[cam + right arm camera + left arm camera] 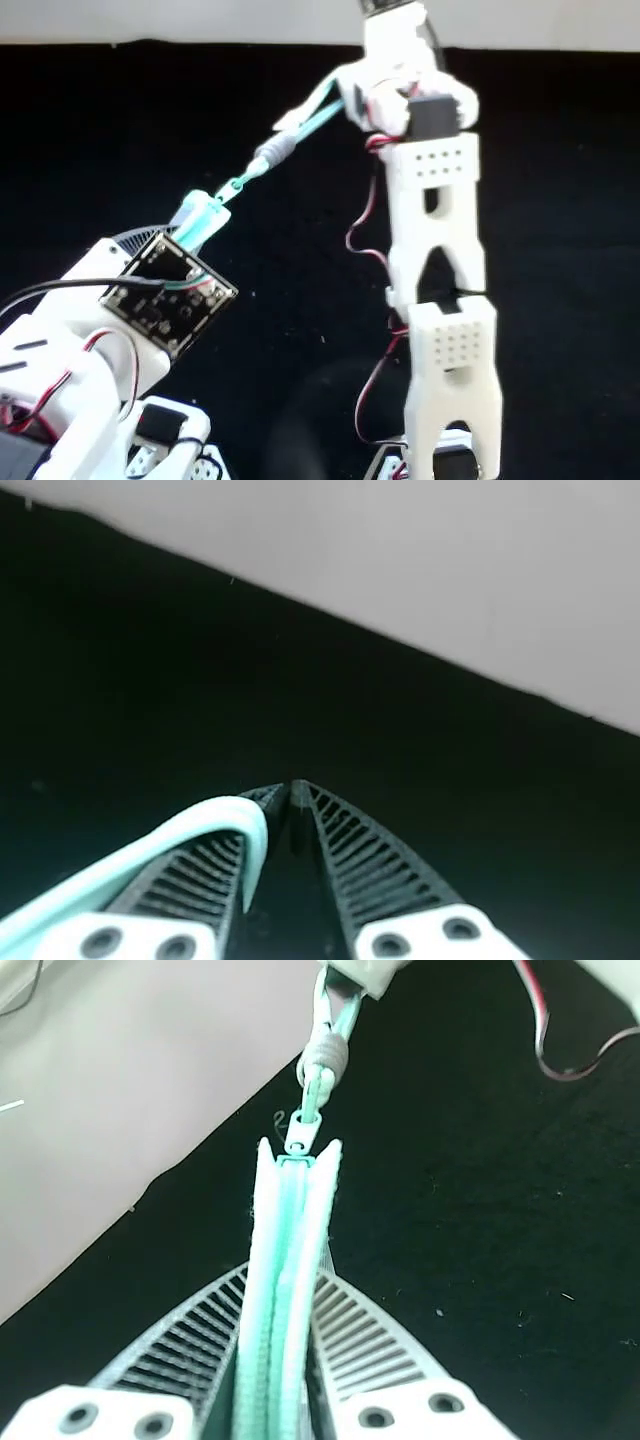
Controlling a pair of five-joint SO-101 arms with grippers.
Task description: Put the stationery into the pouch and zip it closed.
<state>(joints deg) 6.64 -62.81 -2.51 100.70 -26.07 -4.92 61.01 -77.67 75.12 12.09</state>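
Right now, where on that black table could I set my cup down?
Bare cloth at the far left, beyond the pouch, and right of the right arm. Crowded: the strap stretched from pouch to right claw, and the wires between the arms.

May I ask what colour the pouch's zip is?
The zip is mint green, clearest in the left wrist view.

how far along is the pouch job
Looks nearly done. The zipper slider sits at the end of the pouch, which looks zipped along the visible stretch. The left gripper holds the pouch; the right gripper grips the pull cord. Left: releasing. Contents are hidden.
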